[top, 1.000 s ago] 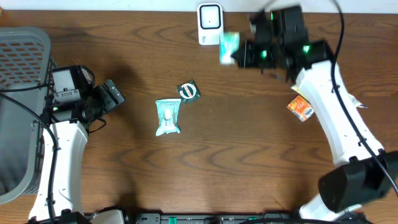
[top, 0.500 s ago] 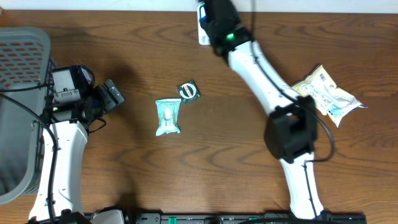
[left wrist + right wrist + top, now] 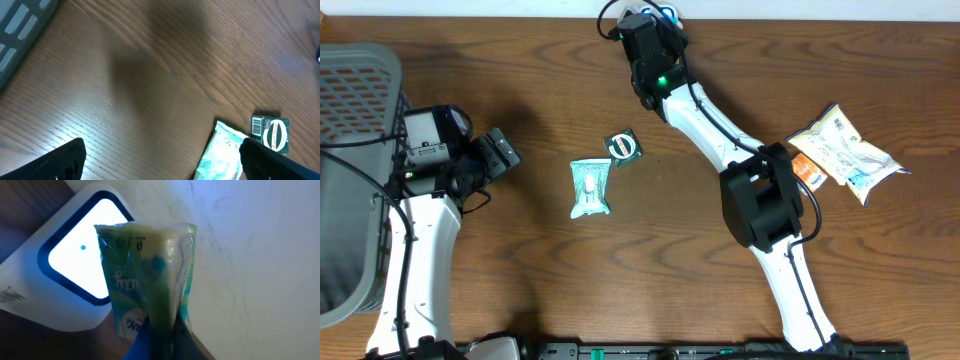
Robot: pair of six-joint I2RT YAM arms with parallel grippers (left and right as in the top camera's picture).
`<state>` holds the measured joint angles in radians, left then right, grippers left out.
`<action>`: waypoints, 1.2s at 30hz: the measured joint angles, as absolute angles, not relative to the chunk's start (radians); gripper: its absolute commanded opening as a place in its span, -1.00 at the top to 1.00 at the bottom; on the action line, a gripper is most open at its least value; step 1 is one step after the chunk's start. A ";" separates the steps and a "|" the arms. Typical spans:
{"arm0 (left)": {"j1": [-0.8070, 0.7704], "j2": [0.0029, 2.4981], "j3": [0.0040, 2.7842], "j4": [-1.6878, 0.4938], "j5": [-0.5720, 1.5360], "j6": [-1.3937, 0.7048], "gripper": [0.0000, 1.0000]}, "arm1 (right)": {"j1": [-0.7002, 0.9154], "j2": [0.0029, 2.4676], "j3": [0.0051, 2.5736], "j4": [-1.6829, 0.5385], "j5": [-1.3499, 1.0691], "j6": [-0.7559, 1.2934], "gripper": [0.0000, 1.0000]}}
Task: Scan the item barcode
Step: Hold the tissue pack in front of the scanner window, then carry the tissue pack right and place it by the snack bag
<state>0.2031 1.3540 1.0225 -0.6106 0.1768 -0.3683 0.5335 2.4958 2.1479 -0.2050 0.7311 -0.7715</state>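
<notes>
right end effector [image 3: 160, 347] clamped on the green pouch [image 3: 145, 280] at its lower edge, before the scanner [image 3: 75, 275]. you should expect it light, soft and slippery; grip the seam.

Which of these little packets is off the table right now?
The green-and-white packet pinched in the right tool, held before the glowing scanner; the others lie on the table.

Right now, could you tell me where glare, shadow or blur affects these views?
Right wrist: the lit scanner glares white, its blue rim glowing behind the close, soft-focus packet. Left wrist: a broad shadow darkens the table; the fingers are dim. Overhead: evenly lit and sharp.
</notes>
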 measured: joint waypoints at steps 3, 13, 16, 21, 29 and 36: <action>0.203 1.354 1.023 -0.611 0.177 -0.368 -0.95 | 0.533 2.496 2.148 -0.205 0.729 -0.776 0.98; 0.203 1.354 1.023 -0.611 0.177 -0.368 -0.96 | 0.530 2.496 2.148 -0.197 0.693 -0.780 0.98; 0.203 1.354 1.023 -0.611 0.177 -0.368 -0.96 | 0.526 2.496 2.148 -0.197 0.690 -0.780 0.98; 0.203 1.354 1.023 -0.611 0.177 -0.368 -0.96 | 0.513 2.496 2.148 -0.180 0.687 -0.765 0.98; 0.203 1.354 1.023 -0.611 0.177 -0.368 -0.96 | 0.503 2.496 2.148 -0.175 0.629 -0.728 0.98; 0.203 1.354 1.023 -0.610 0.177 -0.368 -0.96 | 0.514 2.437 2.146 -0.370 0.508 -0.545 0.98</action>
